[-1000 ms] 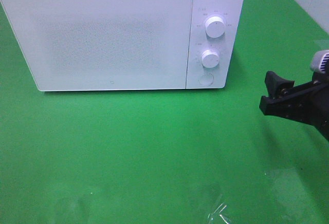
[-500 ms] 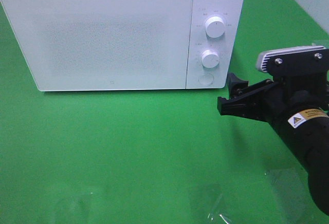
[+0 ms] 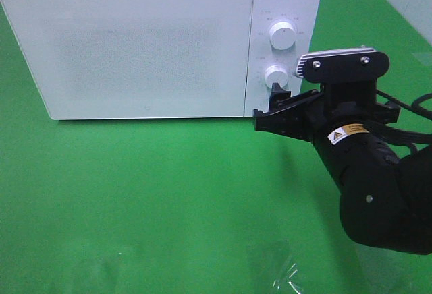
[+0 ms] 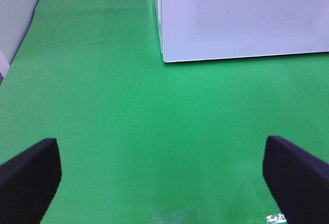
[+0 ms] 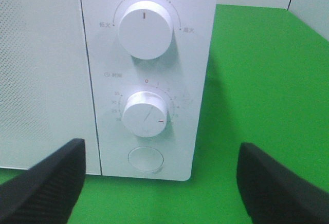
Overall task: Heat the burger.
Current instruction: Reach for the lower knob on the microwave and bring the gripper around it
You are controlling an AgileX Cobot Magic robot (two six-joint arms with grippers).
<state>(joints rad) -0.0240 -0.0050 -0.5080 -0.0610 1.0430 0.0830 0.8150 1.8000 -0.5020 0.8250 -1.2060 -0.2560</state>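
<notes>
One green table (image 3: 169, 193) carries one white microwave (image 3: 135, 51), door closed. Two grippers noted. The right gripper (image 3: 268, 108), jaws wide and empty, sits just before the control panel. The left gripper (image 4: 164, 178), jaws wide and empty, hangs over the table. The panel has two dials, upper dial (image 3: 281, 35) and lower dial (image 3: 276, 76), and one round button (image 5: 145, 159). The burger is not visible in any view.

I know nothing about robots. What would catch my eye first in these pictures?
A big white microwave, door shut, stands at the back of a green table. On the right is a bulky black arm. Its open right gripper sits close before the microwave's control panel, facing the lower knob and the round button under it.
</notes>
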